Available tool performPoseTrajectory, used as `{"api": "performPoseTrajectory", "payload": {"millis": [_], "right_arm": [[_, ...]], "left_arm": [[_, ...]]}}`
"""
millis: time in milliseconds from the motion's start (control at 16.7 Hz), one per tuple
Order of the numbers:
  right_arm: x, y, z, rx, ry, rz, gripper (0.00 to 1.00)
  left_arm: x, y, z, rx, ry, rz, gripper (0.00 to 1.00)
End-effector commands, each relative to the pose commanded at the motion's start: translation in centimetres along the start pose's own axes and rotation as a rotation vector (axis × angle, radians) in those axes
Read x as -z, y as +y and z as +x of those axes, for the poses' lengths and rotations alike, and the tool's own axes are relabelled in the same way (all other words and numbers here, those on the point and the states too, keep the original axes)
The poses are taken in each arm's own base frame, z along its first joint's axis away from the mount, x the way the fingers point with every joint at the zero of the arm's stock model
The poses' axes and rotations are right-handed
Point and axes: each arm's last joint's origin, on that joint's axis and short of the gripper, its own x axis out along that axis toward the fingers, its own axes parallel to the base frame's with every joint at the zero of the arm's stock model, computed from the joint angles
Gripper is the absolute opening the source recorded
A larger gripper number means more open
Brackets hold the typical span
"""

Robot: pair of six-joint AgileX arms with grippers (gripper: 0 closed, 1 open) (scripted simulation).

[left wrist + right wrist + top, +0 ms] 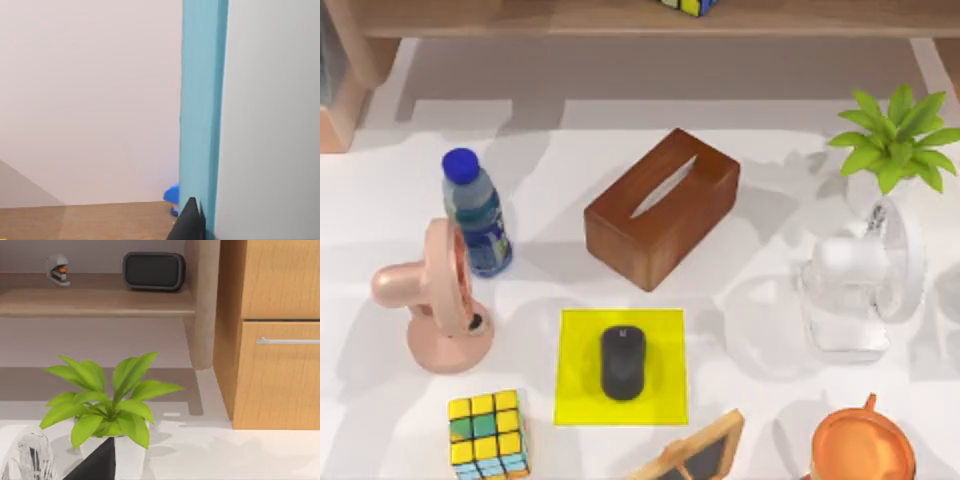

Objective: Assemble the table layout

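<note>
The white table carries a brown wooden tissue box at its middle. In front of the box lies a yellow square mat with a black mouse on it. A blue-capped water bottle and a pink desk fan stand at the left. A dark tip of my right gripper shows close to the potted green plant, which stands at the table's right rear. A dark tip of my left gripper sits beside a light blue upright panel, above a wooden surface.
A colour cube sits front left, and a framed slate and an orange cup at the front edge. A pale see-through fan stands right. The wooden shelf behind holds a grey stapler and a black speaker. A drawer cabinet stands far right.
</note>
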Motion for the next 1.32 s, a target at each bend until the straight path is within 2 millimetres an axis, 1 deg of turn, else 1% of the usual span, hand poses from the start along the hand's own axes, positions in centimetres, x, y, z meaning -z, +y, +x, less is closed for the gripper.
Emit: {"api": "performPoseTrajectory", "payload": {"millis": [120, 180, 420, 720, 780, 840, 960, 1080, 1140, 1260, 1320], "right_arm": [[0.0, 0.0, 0.0, 0.0, 0.0, 0.0, 1.0], [0.0, 0.0, 0.0, 0.0, 0.0, 0.0, 1.0], [0.0, 0.0, 0.0, 0.0, 0.0, 0.0, 1.0], [0.0, 0.0, 0.0, 0.0, 0.0, 0.0, 1.0], [0.0, 0.0, 0.0, 0.0, 0.0, 0.0, 1.0], [0.0, 0.0, 0.0, 0.0, 0.0, 0.0, 1.0], [0.0, 0.0, 0.0, 0.0, 0.0, 0.0, 1.0], [0.0, 0.0, 0.0, 0.0, 0.0, 0.0, 1.0], [0.0, 0.0, 0.0, 0.0, 0.0, 0.0, 1.0], [0.0, 0.0, 0.0, 0.0, 0.0, 0.0, 1.0], [0.0, 0.0, 0.0, 0.0, 0.0, 0.0, 1.0]], "left_arm": [[0.3, -0.3, -0.6, 0.012, 0.022, 0.009, 0.0], [0.6, 0.0, -0.7, -0.002, 0.042, 0.013, 0.0], [1.7, 2.8, -0.6, -0.129, 0.121, 0.018, 0.0], [1.9, 2.8, -0.4, -0.132, 0.125, 0.02, 0.0], [1.3, 2.9, -0.7, -0.127, 0.107, 0.023, 0.0], [0.3, 3.0, -1.1, -0.12, 0.075, 0.031, 0.0], [-2.0, 4.0, -2.2, -0.117, -0.008, 0.071, 0.0], [-3.2, 6.4, -2.7, -0.159, -0.065, 0.164, 0.0], [-3.3, 8.0, -2.7, -0.193, -0.079, 0.227, 0.0], [-2.4, 11.8, -2.4, -0.276, -0.066, 0.376, 0.0], [-1.3, 14.2, -2.1, -0.322, -0.037, 0.46, 0.0]]}}
